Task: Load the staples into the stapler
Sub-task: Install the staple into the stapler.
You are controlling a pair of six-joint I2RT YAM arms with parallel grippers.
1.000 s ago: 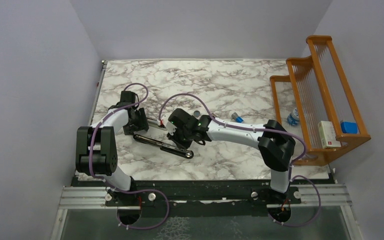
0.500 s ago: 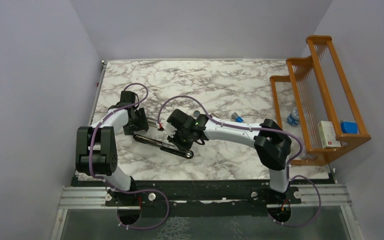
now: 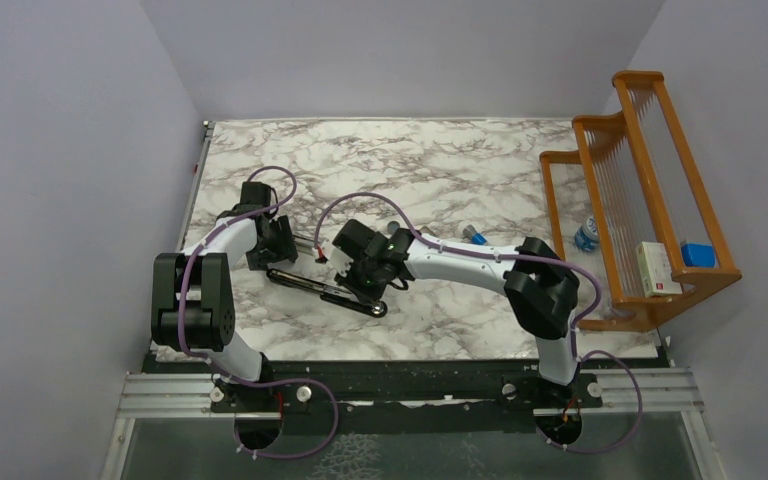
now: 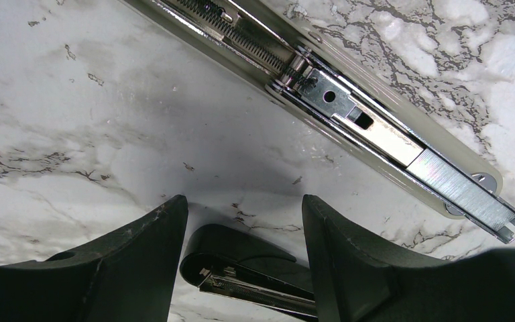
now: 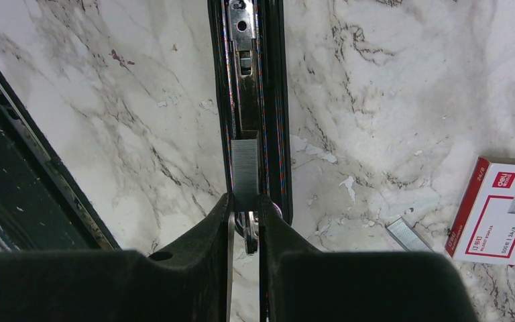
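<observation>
Right gripper [image 5: 245, 200] edged leftward — jaws pinching the staples [image 5: 245, 168] over the stapler [image 5: 241, 40] channel; left gripper [image 4: 243, 204] spread.

Your room: a marble-patterned table [image 3: 460, 160] boxed in by plain pale walls.
You're looking down on a white top veined with grey, closed in by a left wall [image 3: 60, 150], a back wall [image 3: 400, 50] and a right wall [image 3: 750, 150], all matte, pale lilac-grey and bare. At the table's right edge stands a stepped wooden rack [image 3: 639, 77], orange-brown with thin slats, against the right wall. Along the near edge runs a metal rail [image 3: 410, 392] on a dark strip, with a grey-green speckled floor [image 3: 410, 455] beyond it. The light is even and soft, and shadows are faint.
</observation>
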